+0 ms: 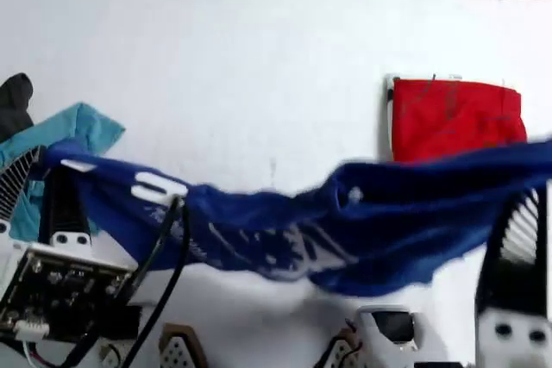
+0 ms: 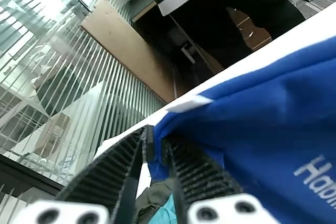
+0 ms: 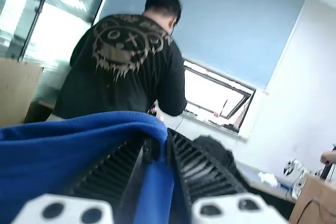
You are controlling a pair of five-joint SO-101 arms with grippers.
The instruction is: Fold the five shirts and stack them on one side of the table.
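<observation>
A blue shirt (image 1: pixel 345 221) with white print hangs stretched across the front of the table, held up at both ends and sagging in the middle. My left gripper (image 2: pixel 156 148) is shut on its edge (image 2: pixel 262 129) at the left; in the high view that gripper (image 1: pixel 62 170) sits above a teal shirt (image 1: pixel 73 131). My right gripper (image 3: pixel 157 150) is shut on the other end (image 3: pixel 63 156), at the far right (image 1: pixel 526 204) in the high view. A folded red shirt (image 1: pixel 455 118) lies flat at the right, behind the blue one. A dark shirt (image 1: pixel 15 101) lies at the left edge.
The white table (image 1: pixel 241 66) stretches back bare behind the hanging shirt. Arm bases and a circuit board (image 1: pixel 60 290) crowd the front edge.
</observation>
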